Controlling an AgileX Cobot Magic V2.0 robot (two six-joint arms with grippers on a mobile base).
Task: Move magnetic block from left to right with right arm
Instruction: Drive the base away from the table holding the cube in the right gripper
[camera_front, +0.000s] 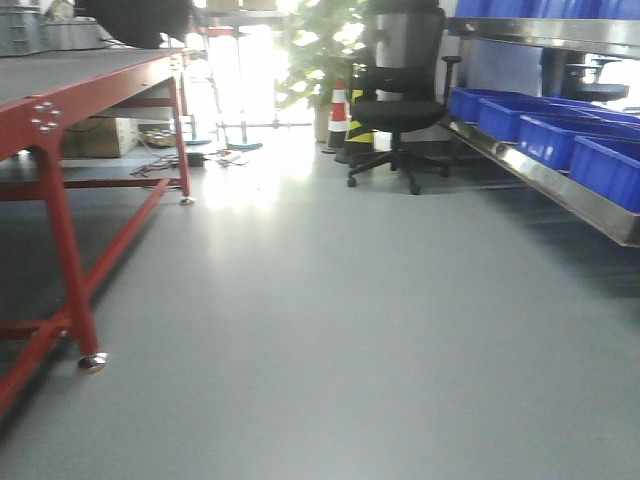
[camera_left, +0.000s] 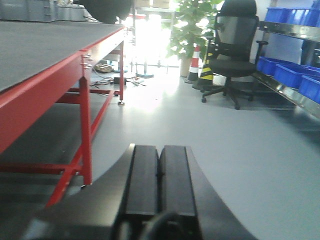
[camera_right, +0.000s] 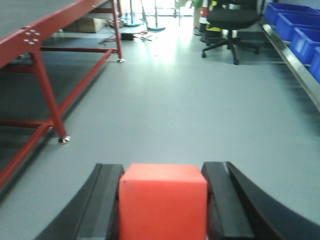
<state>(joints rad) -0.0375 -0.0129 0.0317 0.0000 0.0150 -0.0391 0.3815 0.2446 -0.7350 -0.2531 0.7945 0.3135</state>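
Right wrist view: the right gripper (camera_right: 163, 169) is holding the block (camera_right: 163, 207). Its two black fingers (camera_right: 105, 200) are sitting one on each side of the red cube, touching the cube's left and right faces. The block is filling the gap between them, top face level, front face toward the camera. The grey floor (camera_right: 180, 110) is lying ahead of it; whether anything is supporting the block from below is hidden.

Left wrist view: the left gripper (camera_left: 160, 148) is pointing out over the floor, fingers (camera_left: 142, 180) pressed together with only a thin seam showing, nothing between them.

Surroundings, front view: a red-framed table (camera_front: 60, 75) is standing at left, a black chair (camera_front: 398, 110) at centre back with a striped cone (camera_front: 338, 112) just beside it, and blue bins (camera_front: 560, 135) are lining a metal shelf at right.
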